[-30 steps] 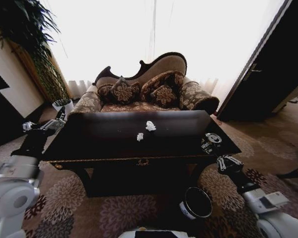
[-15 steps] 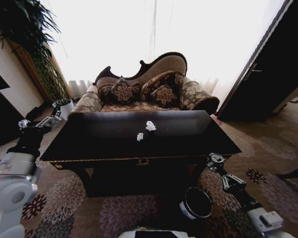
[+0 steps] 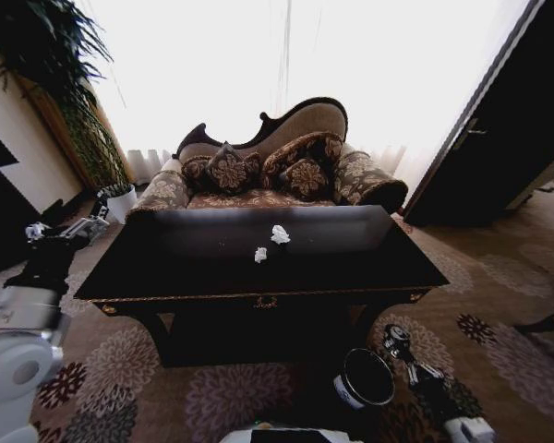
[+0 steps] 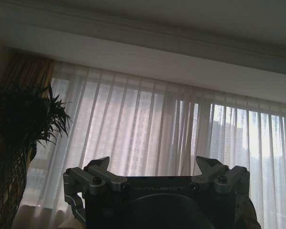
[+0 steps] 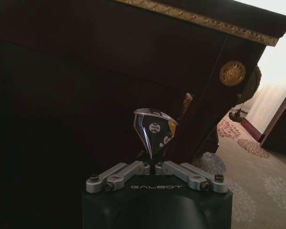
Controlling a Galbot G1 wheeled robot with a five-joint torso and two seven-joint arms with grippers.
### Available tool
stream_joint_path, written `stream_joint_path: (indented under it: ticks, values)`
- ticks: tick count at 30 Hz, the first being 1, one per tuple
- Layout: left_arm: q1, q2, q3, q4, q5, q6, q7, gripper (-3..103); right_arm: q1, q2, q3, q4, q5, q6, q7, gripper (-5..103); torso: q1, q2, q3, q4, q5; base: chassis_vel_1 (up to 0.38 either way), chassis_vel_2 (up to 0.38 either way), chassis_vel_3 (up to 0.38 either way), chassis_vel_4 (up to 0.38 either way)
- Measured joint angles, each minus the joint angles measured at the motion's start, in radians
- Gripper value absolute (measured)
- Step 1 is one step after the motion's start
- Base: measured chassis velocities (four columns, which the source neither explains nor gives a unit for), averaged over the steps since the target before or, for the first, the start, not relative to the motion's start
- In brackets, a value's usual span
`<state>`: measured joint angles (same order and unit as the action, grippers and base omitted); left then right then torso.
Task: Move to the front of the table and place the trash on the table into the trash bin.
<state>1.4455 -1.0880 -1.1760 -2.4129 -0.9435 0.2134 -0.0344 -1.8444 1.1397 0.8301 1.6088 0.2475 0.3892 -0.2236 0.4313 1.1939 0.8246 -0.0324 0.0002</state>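
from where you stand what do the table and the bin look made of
The table looks like dark wood with a glossy black top that mirrors the window, plus gold-coloured trim, possibly metal. The trash bin has a shiny rim, likely metal, and a black body of unclear material.

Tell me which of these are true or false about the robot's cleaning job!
1. Two white crumpled tissue lumps lie on the glossy black table. True.
2. The right gripper is shut on a small shiny dark piece. True.
3. The small black round trash bin stands on the table. False: it stands on the carpet in front of the table.
4. The left gripper holds a tissue. False: it is open, holding nothing, beside the table's left end.
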Motion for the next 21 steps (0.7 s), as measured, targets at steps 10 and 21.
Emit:
stream_joint_path:
  ticks: [10,21]
  values:
    - [0.054,0.031,-0.114,-0.025,-0.059,-0.001,-0.002,100,0.139,-0.059,-0.087,-0.204,-0.042,-0.031,-0.008,0,0.0,0.0,0.0,0.0002,-0.0001,0.0,0.0,0.0,0.0]
    - [0.128,0.029,-0.188,-0.06,-0.071,-0.001,-0.003,100,0.294,-0.048,-0.154,-0.452,-0.108,-0.057,-0.02,0,0.0,0.0,0.0,0.0,-0.0002,0.0,0.0,0.0,0.0]
